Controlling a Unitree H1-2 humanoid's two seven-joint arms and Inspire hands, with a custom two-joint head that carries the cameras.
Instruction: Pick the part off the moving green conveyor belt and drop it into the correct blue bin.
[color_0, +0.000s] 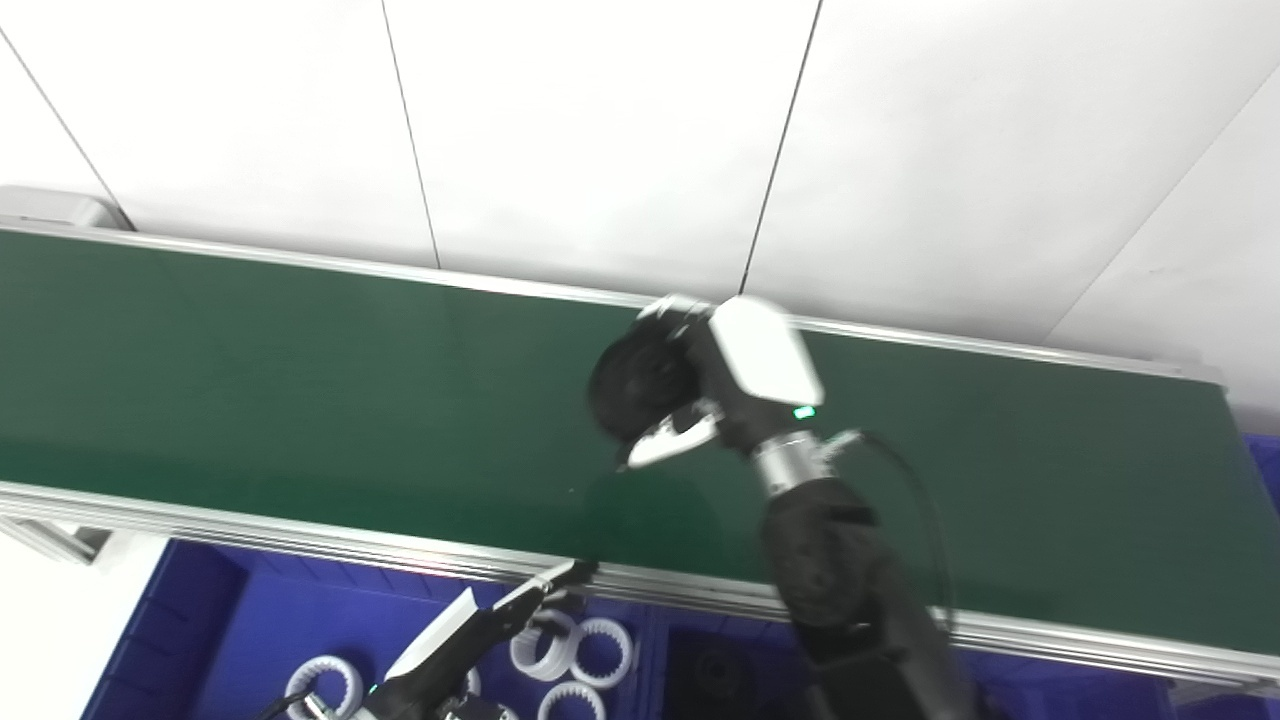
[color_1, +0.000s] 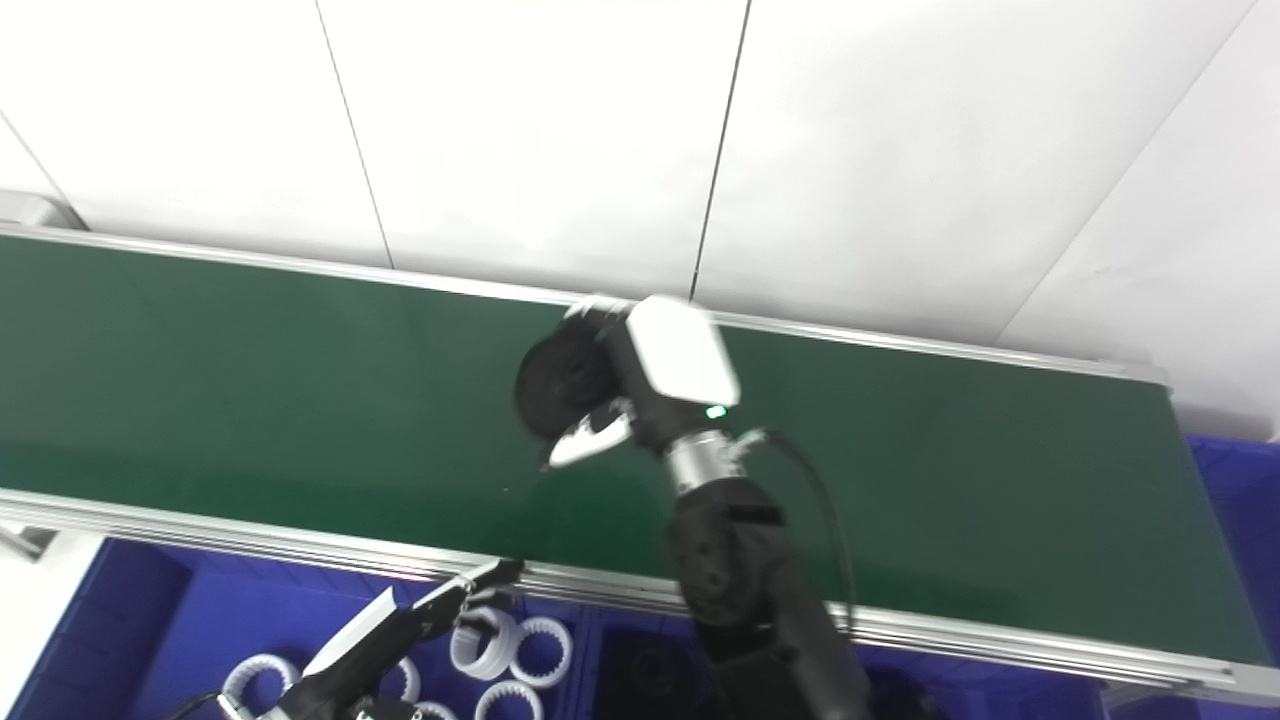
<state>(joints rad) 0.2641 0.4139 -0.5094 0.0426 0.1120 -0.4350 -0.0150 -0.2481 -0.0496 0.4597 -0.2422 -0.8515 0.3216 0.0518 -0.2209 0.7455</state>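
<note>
1. Left eye view: the long dark green conveyor belt (color_0: 300, 380) with silver aluminium side rails runs across the picture, tilted down toward the right, in front of a white panelled wall (color_0: 600, 130).
2. The right hand (color_0: 690, 385), black with a white back plate, hangs over the middle of the belt near its far rail, and its fingers are curled around a round black part (color_0: 635, 385). The picture is blurred here, so whether the part is clear of the belt cannot be told.
3. The right arm's black forearm (color_0: 850, 590) rises from the bottom edge and crosses the near rail.
4. Below the near rail lies a blue plastic bin (color_0: 200, 620) holding several white toothed plastic rings (color_0: 600, 645).
5. The left hand (color_0: 480, 625) is over that bin, just beside the near rail, its fingers stretched out straight and holding nothing.
6. To the right of that bin, another blue compartment (color_0: 720, 660) holds a dark round part, partly hidden by the right forearm.
7. Right eye view: the same layout appears shifted left. The right hand (color_1: 620, 385) is wrapped on the black part (color_1: 560, 385) above the belt (color_1: 250, 390).
8. The left hand (color_1: 400, 625) reaches flat and empty over the white rings (color_1: 545, 645) in the blue bin (color_1: 130, 620).
</note>
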